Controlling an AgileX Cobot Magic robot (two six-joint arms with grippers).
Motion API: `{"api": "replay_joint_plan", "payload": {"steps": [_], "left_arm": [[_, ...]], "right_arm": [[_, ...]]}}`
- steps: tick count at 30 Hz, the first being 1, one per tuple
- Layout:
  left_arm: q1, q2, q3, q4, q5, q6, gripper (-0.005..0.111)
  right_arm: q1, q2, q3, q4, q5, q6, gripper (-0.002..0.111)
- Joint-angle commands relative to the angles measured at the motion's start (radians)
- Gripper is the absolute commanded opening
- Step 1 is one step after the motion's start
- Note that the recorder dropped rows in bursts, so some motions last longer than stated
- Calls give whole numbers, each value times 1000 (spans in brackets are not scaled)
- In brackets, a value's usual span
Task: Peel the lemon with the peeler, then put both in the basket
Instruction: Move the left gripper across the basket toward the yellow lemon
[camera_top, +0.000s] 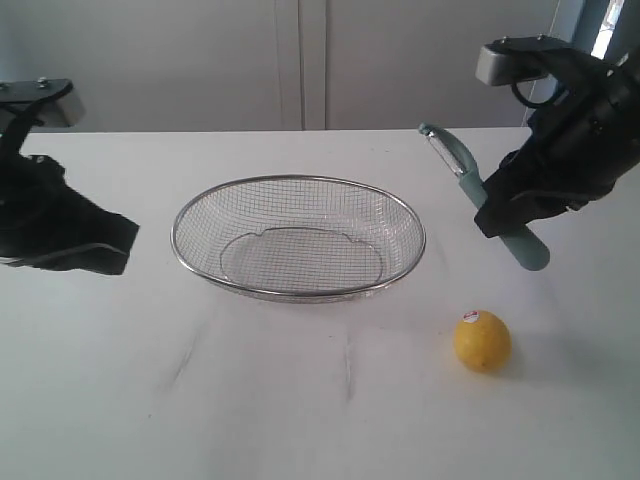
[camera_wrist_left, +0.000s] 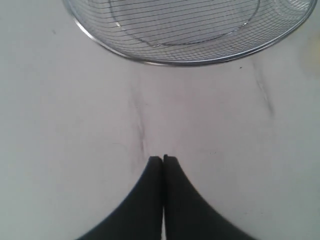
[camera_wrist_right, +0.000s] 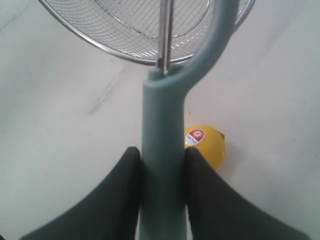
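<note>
Right tool was clamped on the peeler, 1 black finger on each side of the pale teal handle. The peeler was held off the worktop at a tilt. Its curved metal blade head reached out beyond the fingertips, and the handle butt stuck out behind the grip.

The lemon lay on the worktop below the right tool, apart from it. In the right wrist view it sat just past 1 fingertip, partly hidden behind the handle. The red-and-white sticker faced up. Nothing touched the lemon.

The wire-mesh basket sat further ahead of the right tool, beyond the blade head, with nothing in it. The lemon lay between this tool and the basket's near rim, outside the basket.

Left tool had its 2 fingers pressed together with nothing between them. Bare worktop lay under the tips; they did not touch it. The basket rim lay ahead of this tool, well apart from the tips. The lemon and peeler were on the basket's far side from it.
</note>
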Motion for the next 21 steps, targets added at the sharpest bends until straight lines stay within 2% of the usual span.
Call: {"api": "replay_joint_plan", "payload": {"steps": [1, 15, 21], "left_arm": [[-83, 77, -53, -19, -18, -15, 0], [-296, 310, -224, 15, -20, 19, 0], [-367, 398, -303, 17, -97, 51, 0]], "right_arm": [[-39, -9, -11, 26, 19, -27, 0], [-88, -9, -11, 52, 23, -19, 0], [-131, -9, -11, 49, 33, -19, 0]]}}
